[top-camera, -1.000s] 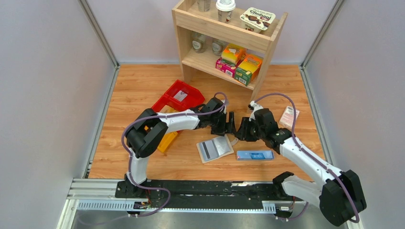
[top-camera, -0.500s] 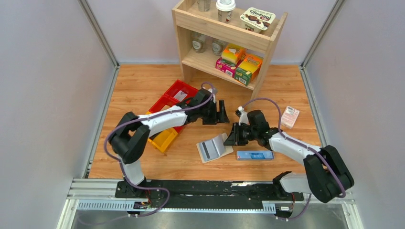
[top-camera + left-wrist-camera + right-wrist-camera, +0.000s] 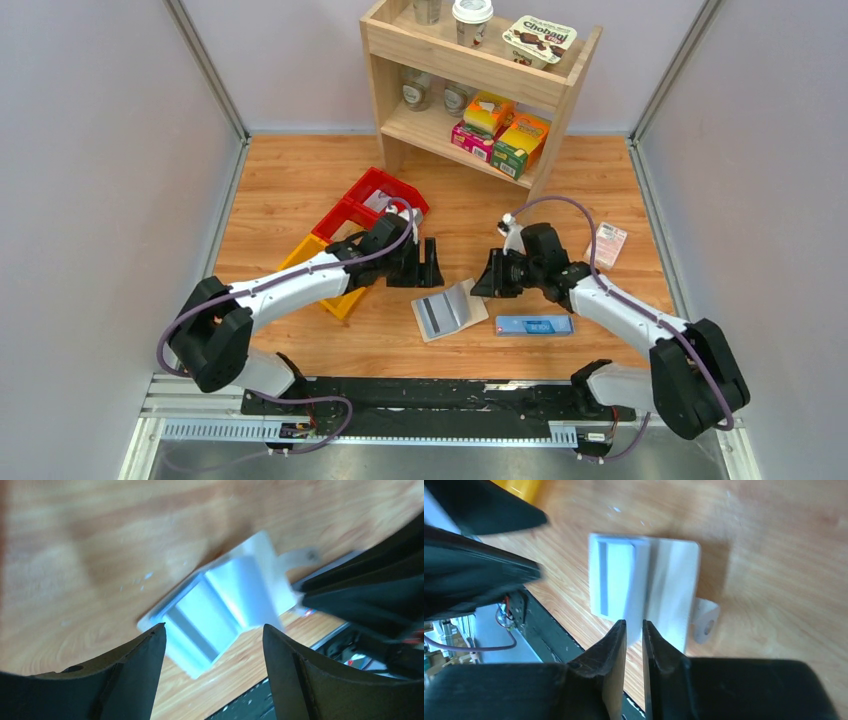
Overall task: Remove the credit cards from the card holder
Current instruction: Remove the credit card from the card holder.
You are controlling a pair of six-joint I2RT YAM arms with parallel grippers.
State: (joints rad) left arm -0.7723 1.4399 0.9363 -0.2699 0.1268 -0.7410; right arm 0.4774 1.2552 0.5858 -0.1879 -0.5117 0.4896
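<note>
Both grippers were nose to nose over the card holder (image 3: 452,308) a second ago, and now they're sitting apart. The left gripper (image 3: 432,264) is hanging back toward the red bin (image 3: 372,196), wide open with nothing between its fingers. The right gripper (image 3: 482,282) is hovering by the holder's far right corner, pinched almost closed on nothing. The holder itself isn't budging. It's lying opened out on the wooden table (image 3: 290,180) between the two grippers, with the long blue box (image 3: 533,325) just beside it on the right.

Looks-wise it's showing as a cream bifold. The top view is giving away a grey card (image 3: 432,316) with a dark stripe in the left half. Both wrist cams are seeing that stripe too, but they're showing stuff the top view isn't. The left wrist is catching the pale blue lining (image 3: 215,610) and its stepped pockets, and the right wrist is picking up a small snap tab (image 3: 705,621) sticking off one edge.
</note>
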